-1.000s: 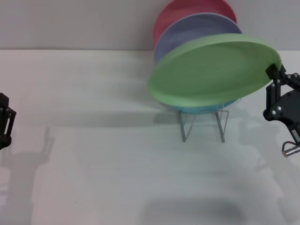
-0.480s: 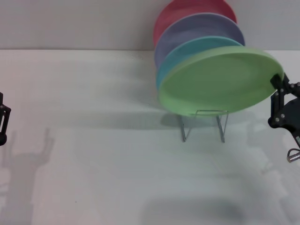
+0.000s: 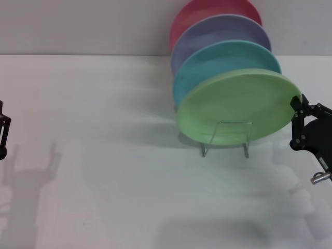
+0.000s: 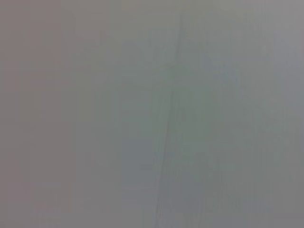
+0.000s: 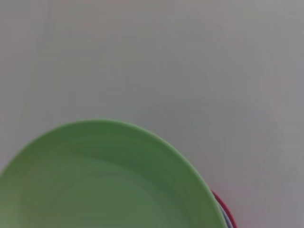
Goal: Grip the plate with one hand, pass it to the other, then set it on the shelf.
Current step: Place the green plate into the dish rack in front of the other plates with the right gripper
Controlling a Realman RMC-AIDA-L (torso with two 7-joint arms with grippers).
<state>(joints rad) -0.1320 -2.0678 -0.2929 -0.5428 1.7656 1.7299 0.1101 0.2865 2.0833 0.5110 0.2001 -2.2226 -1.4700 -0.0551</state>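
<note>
The light green plate (image 3: 236, 106) stands tilted in the front slot of the silver wire shelf (image 3: 226, 139), in front of the other plates. My right gripper (image 3: 298, 102) is at the plate's right rim and is shut on it. The plate also fills the lower part of the right wrist view (image 5: 104, 180). My left gripper (image 3: 2, 129) is parked at the far left edge of the head view, away from the plate. The left wrist view shows only bare grey surface.
Behind the green plate, a turquoise-blue plate (image 3: 223, 59), a lavender plate (image 3: 220, 32) and a red plate (image 3: 205, 11) stand in the same rack. The white table (image 3: 104, 171) stretches to the left and front of the rack.
My right gripper has lowered the green plate and tipped it more upright, from above the rack down into the front slot. The left arm has drawn slightly further left.
</note>
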